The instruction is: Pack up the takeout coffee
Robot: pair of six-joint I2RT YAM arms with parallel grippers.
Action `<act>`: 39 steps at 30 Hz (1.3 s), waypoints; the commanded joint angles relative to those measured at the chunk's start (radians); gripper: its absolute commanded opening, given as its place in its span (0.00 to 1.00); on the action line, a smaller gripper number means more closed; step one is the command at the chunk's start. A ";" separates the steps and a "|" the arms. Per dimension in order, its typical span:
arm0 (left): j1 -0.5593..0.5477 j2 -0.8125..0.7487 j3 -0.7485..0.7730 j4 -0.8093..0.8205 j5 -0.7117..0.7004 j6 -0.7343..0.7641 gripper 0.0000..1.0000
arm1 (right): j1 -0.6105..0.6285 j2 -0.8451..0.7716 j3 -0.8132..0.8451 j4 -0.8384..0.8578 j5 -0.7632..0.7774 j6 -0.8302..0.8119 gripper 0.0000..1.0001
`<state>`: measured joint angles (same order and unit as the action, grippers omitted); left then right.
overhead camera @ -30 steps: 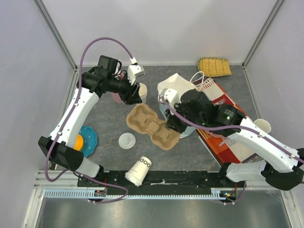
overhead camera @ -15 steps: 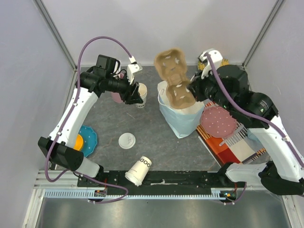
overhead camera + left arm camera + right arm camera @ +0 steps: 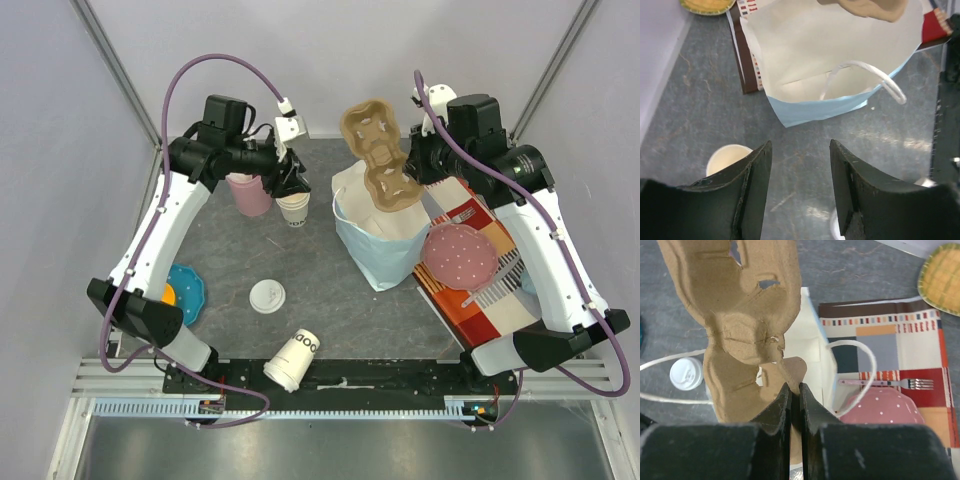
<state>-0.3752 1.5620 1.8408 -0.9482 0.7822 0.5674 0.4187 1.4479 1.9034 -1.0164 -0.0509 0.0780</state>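
Note:
The takeout coffee (image 3: pixel 293 358), a white paper cup that looks capped at its wide end, lies on its side near the table's front edge, far from both grippers. My right gripper (image 3: pixel 408 172) (image 3: pixel 795 387) is shut on the edge of a brown cardboard cup carrier (image 3: pixel 378 160) (image 3: pixel 735 315), which it holds up over the open light-blue paper bag (image 3: pixel 372 255) (image 3: pixel 815 107). My left gripper (image 3: pixel 290 180) (image 3: pixel 800 142) is open with nothing between its fingers. It hovers well above a lidless paper cup (image 3: pixel 293 208) (image 3: pixel 727 157).
A loose flat white lid (image 3: pixel 267 296) (image 3: pixel 686 373) lies left of the bag. A pink cup (image 3: pixel 250 193) stands by the left gripper. A blue plate (image 3: pixel 188 290) is at the left. A pink dotted plate (image 3: pixel 458 253) and a fork (image 3: pixel 890 383) rest on a patterned placemat (image 3: pixel 490 300).
The right arm swung the cardboard carrier it already held in the air up over the bag. The left gripper shifted slightly up and back from the lidless cup.

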 commanded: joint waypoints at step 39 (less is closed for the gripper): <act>-0.145 0.267 0.110 -0.327 -0.004 1.339 0.15 | 0.003 -0.075 -0.239 -0.056 -0.176 -0.172 0.00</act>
<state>-0.5129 1.8153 1.9217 -1.2079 0.7914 1.8061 0.4217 1.3884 1.6756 -1.0649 -0.2062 -0.0692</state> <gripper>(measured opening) 0.243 0.120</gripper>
